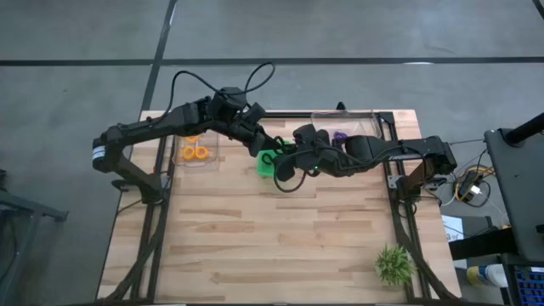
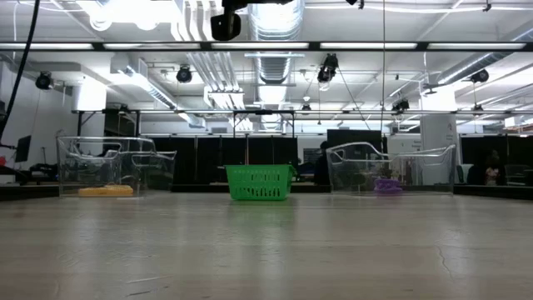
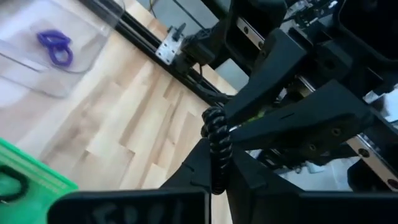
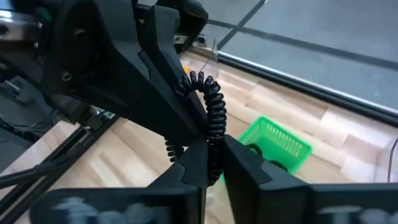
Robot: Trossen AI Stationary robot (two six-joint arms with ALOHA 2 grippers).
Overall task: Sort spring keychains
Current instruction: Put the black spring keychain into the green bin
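Note:
A black spring keychain [image 3: 216, 134] is held between both grippers, above the green basket [image 1: 266, 164] at the table's middle far part. My left gripper [image 3: 217, 169] and my right gripper [image 4: 213, 150] face each other tip to tip, each shut on the coil [image 4: 214, 106]. Another dark coil [image 3: 11, 186] lies inside the basket. Orange-yellow keychains [image 1: 195, 152] lie in the left clear bin. Purple ones [image 1: 340, 135] lie in the right clear bin. My left gripper pinches one end of the black coil [image 3: 217, 158] between its two fingers, reaching in from the table's left. The coil is lifted clear and runs on toward the other gripper. My right gripper pinches the coil's other end [image 4: 212, 134] between its two fingers, reaching in from the table's right. The coil arches from this hold to the left gripper's fingers [image 4: 180, 87], clear of the basket.
The left clear bin [image 2: 112, 167], the green basket [image 2: 260, 182] and the right clear bin [image 2: 391, 168] stand in a row along the far side. A spiky green plant [image 1: 395, 264] sits at the near right corner. The near half of the wooden table [image 1: 272, 246] is otherwise bare.

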